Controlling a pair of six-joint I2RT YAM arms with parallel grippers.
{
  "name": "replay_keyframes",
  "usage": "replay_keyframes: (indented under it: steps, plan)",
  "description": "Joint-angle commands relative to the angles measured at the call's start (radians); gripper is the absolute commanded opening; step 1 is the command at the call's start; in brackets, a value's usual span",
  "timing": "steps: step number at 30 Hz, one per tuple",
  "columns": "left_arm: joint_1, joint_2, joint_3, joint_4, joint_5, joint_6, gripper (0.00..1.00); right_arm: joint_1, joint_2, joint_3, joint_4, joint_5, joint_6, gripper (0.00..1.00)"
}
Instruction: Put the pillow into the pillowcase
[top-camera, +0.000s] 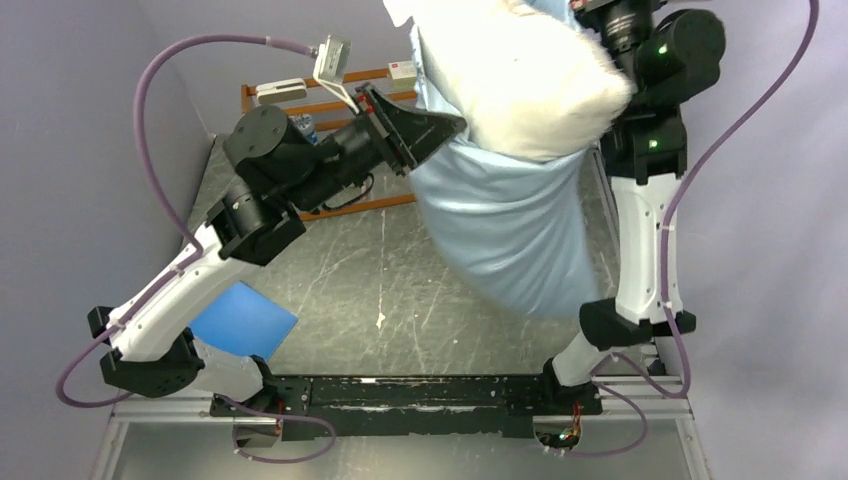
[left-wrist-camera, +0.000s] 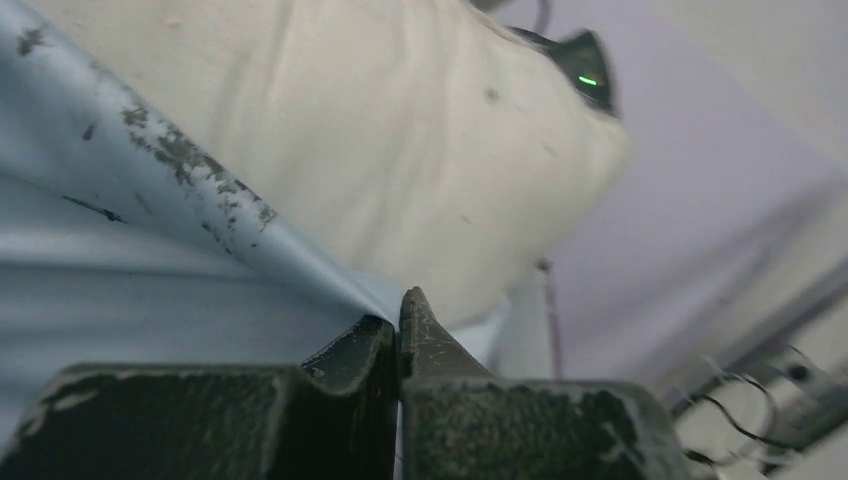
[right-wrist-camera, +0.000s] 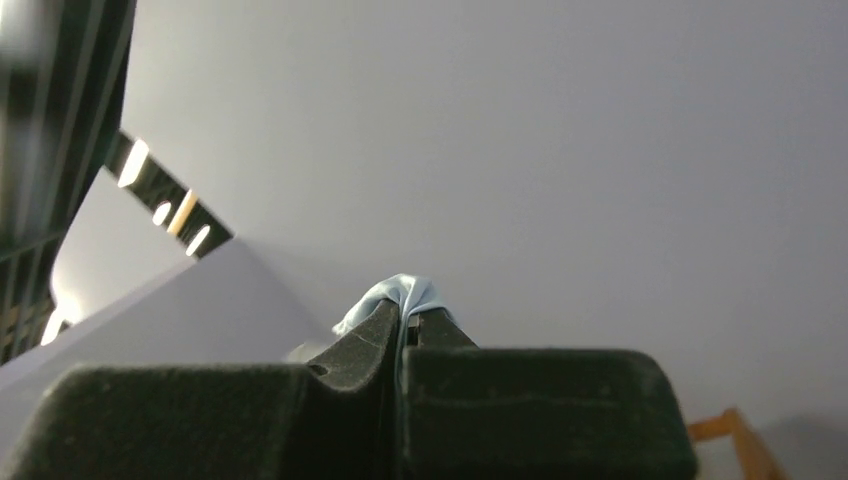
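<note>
A flat bright-blue rectangle (top-camera: 243, 320) lies on the table (top-camera: 400, 290), well to the left of the pillowcase (top-camera: 510, 230) and lower in the top view. At the pillowcase's upper left edge, the left gripper (left-wrist-camera: 400, 315) has its jaws pressed together on the thin blue cloth. The pillowcase hangs lifted and bulging. The pillow (top-camera: 520, 80) sticks up out of its mouth, its lower part hidden inside. At the pillowcase's upper right, the right gripper (right-wrist-camera: 408, 318) pinches a tuft of the same blue fabric between closed jaws.
</note>
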Motion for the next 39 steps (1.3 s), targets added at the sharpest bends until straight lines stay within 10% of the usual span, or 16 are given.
replay_keyframes:
  steps: [1,6,9,15,20,26,30,39]
  plan:
    - [-0.069,-0.032,0.007,0.138,0.151,-0.075,0.05,-0.112,0.039,0.134,0.040,-0.054,0.083,0.00]
    - [0.037,0.113,0.295,-0.081,-0.013,0.042,0.05,-0.112,-0.297,-0.559,0.490,-0.251,0.433,0.00]
    - [0.132,0.157,0.368,-0.095,0.014,0.014,0.05,-0.098,-0.395,-0.706,0.572,-0.256,0.484,0.00]
    - [0.169,0.006,0.058,0.099,0.214,-0.173,0.05,-0.099,-0.171,-0.255,0.197,-0.194,0.142,0.00]
    - [-0.084,-0.091,-0.103,0.147,0.119,-0.098,0.05,-0.192,0.104,0.145,0.057,-0.226,0.179,0.00]
    - [0.002,0.075,0.235,-0.085,-0.078,0.083,0.05,-0.191,-0.139,-0.278,0.453,-0.406,0.485,0.00]
    - [0.216,0.100,0.312,-0.054,0.050,-0.041,0.05,-0.127,-0.318,-0.535,0.566,-0.355,0.534,0.00]
    - [0.073,-0.095,-0.104,0.301,0.274,-0.219,0.05,-0.136,-0.143,-0.160,0.225,-0.150,0.167,0.00]
